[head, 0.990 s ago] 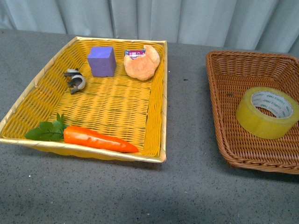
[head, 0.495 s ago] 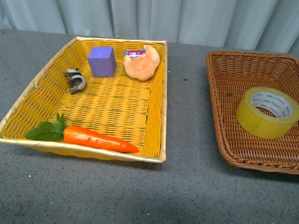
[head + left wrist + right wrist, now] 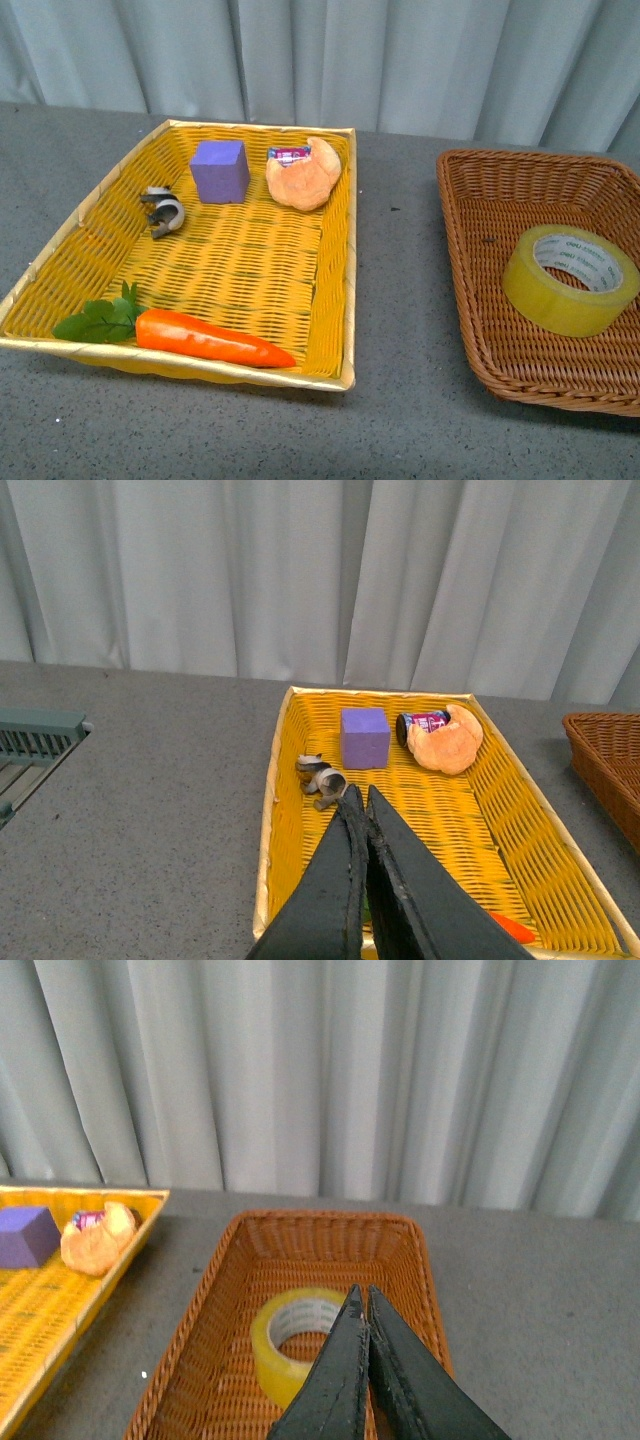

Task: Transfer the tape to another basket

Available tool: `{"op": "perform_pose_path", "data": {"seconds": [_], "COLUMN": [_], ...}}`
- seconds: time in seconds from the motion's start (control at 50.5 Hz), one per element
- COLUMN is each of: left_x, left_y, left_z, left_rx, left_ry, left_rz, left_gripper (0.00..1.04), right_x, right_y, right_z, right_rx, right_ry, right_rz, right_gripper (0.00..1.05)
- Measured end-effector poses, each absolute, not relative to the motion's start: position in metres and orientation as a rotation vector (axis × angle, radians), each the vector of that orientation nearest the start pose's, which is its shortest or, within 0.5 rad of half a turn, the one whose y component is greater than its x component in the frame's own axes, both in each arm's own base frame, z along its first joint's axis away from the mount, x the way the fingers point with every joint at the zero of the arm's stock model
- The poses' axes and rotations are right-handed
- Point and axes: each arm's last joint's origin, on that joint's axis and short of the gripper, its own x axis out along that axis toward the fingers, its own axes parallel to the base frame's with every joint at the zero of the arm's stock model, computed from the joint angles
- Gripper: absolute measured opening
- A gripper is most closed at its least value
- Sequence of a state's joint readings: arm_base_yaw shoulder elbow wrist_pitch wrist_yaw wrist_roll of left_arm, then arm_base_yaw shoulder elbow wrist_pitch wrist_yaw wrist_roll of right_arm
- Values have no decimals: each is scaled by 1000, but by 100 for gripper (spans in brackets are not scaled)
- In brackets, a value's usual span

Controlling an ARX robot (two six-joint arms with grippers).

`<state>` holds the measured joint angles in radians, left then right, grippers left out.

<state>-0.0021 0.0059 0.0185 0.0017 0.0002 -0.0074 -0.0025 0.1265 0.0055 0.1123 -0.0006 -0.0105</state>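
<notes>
The yellow tape roll (image 3: 571, 279) lies flat inside the dark brown wicker basket (image 3: 475, 260) at the right of the table. It also shows in the right wrist view (image 3: 285, 1335), in the same basket (image 3: 215, 1310). My right gripper (image 3: 359, 1295) is shut and empty, held back on the near side of the basket. My left gripper (image 3: 359, 795) is shut and empty, held back on the near side of the bright yellow basket (image 3: 275, 810). Neither arm shows in the front view.
The yellow basket (image 3: 345, 250) holds a purple block (image 3: 220, 170), a croissant (image 3: 307, 178), a small grey-white clip-like object (image 3: 162, 211) and a carrot with green leaves (image 3: 205, 339). A grey curtain hangs behind the table. A grey grille (image 3: 35, 735) shows far left of the left wrist view.
The front view has shifted: both baskets now sit lower in the picture and more curtain shows. The objects keep their places in the baskets.
</notes>
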Motion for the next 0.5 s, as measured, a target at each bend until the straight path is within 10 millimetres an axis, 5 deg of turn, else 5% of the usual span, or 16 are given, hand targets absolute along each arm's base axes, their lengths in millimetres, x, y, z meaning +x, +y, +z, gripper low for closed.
{"op": "perform_pose_path", "data": {"seconds": [0.317, 0.495], "left_x": [97, 97], "left_y": [0, 0], "left_z": [170, 170], "left_rx": [-7, -7], "left_ry": [-15, -15], "left_rz": [-2, -2], "left_gripper": [4, 33], "right_x": [98, 98], "right_y": [0, 0], "right_z": [165, 165], "right_rx": [-10, -10], "right_ry": [-2, -2], "right_rz": [-1, -1], "right_gripper": [1, 25]}}
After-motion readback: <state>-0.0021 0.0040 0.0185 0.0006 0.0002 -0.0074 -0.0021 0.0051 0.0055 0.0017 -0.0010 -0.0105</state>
